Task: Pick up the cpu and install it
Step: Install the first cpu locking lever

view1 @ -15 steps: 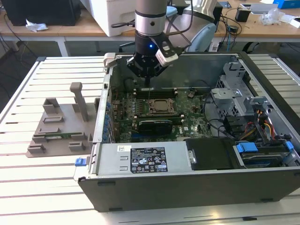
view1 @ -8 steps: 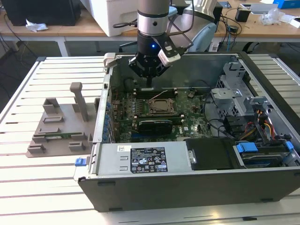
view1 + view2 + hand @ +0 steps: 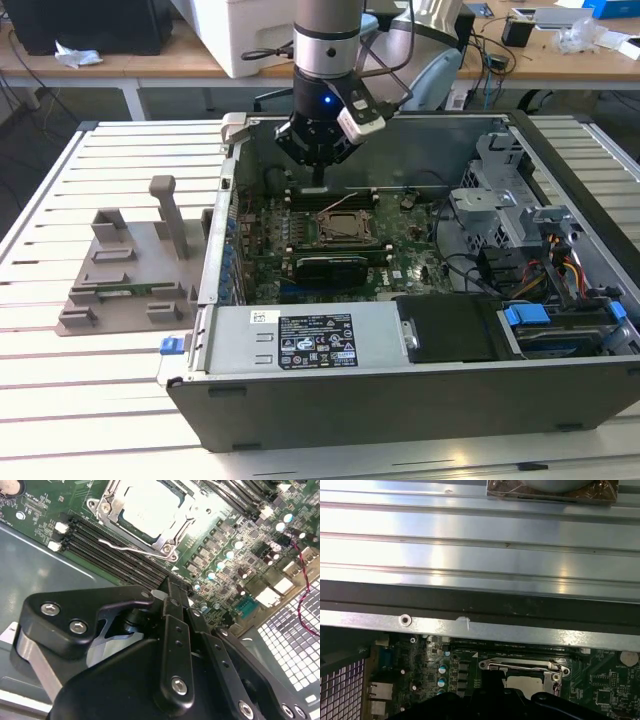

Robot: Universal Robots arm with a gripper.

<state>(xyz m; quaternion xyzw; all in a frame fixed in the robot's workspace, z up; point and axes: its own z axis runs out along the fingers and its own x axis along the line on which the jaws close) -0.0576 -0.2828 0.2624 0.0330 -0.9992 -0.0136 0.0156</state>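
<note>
CPU: seated in the motherboard socket inside the open computer case on the slatted desk. Gripper: above the board near the socket; its fingers are together, with nothing between them.

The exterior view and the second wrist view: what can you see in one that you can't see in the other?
The exterior view alone takes in the whole open computer case, the grey plastic holder block beside it on the slatted table, and the black expansion card. The second wrist view alone gives a close look at the thin socket lever and the gripper's own bolted links. Both show the green motherboard, and the socket with the cpu lying in it.
</note>
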